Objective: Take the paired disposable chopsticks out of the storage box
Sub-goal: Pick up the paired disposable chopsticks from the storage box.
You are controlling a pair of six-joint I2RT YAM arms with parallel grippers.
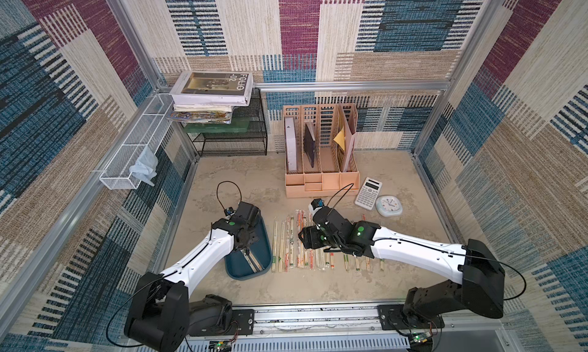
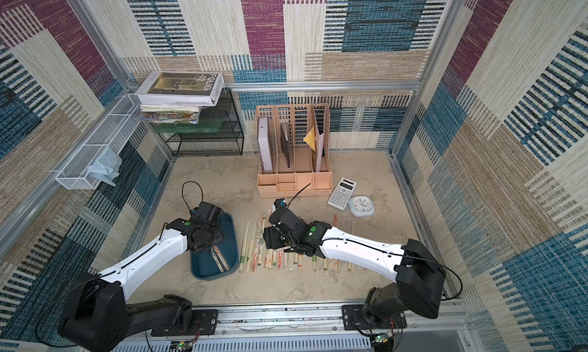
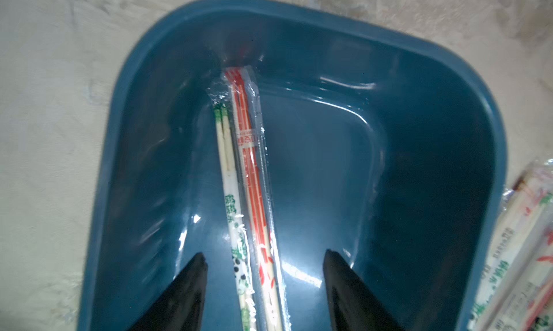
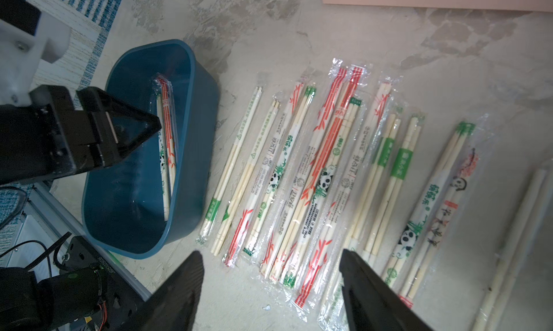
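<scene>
We see L claw (image 3: 264,253) spread over the teal storage box (image 3: 449,135), straddling w/o pinching two sleeved chopstick pairs (image 3: 248,171) inside, R claw (image 4: 270,252) spread & empty above laid-out pairs (image 4: 323,165) on the counter (image 4: 389,45); risk: slick sleeves slip, or both pairs lift together.

storage box (image 1: 237,271): two pairs (image 3: 253,189) inside | chopstick row (image 4: 314,177): right of box

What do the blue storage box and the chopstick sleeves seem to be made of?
Storage box: likely glossy moulded plastic; bright highlights on its walls. Sleeves: thin clear film, probably plastic; crinkled, glinting. Chopsticks: pale, matte, seemingly bamboo or wood.
</scene>
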